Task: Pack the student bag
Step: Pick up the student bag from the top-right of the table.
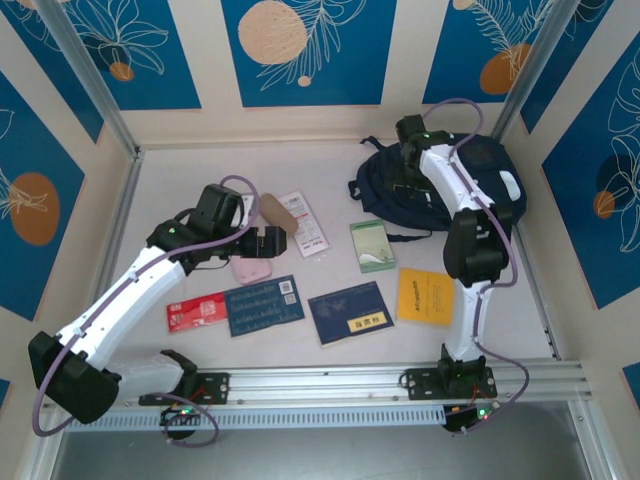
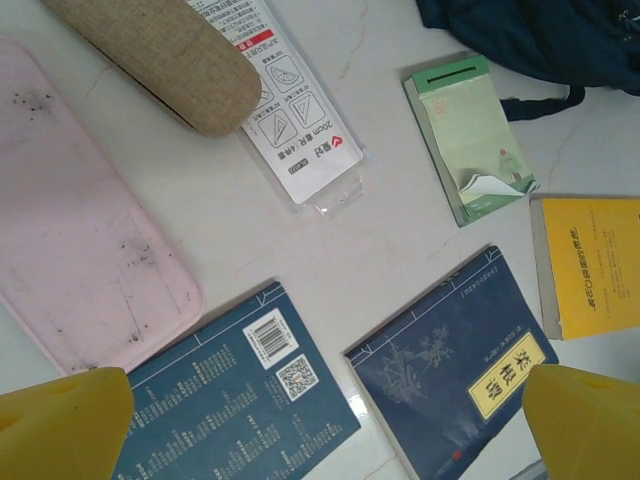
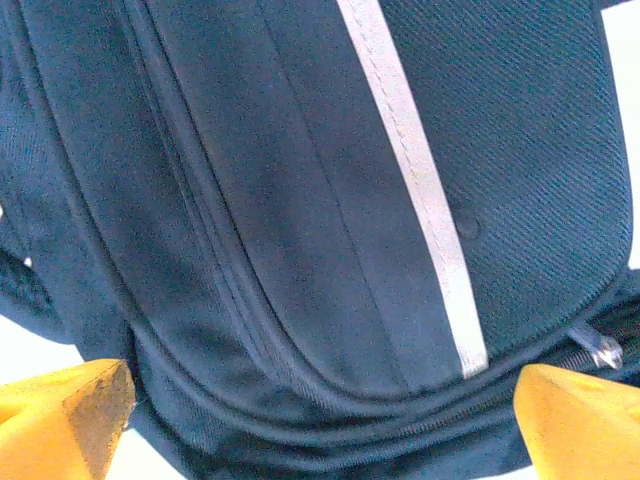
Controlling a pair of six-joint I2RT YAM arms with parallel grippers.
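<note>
Top view: the student bag [image 1: 385,185] was noted slumped at upper right, the right gripper [image 1: 410,160] over it, the left gripper [image 1: 268,243] left of centre above scattered books [image 1: 350,312]. Left wrist view: the left gripper [image 2: 320,430] was seen with jaws wide apart and empty, a corner of the student bag [image 2: 540,40] at upper right. Right wrist view: the right gripper [image 3: 320,420] was likewise found spread and empty, close to the student bag [image 3: 300,200], judged soft, floppy and light, best taken at the zip pull [image 3: 600,350] at lower right.
</note>
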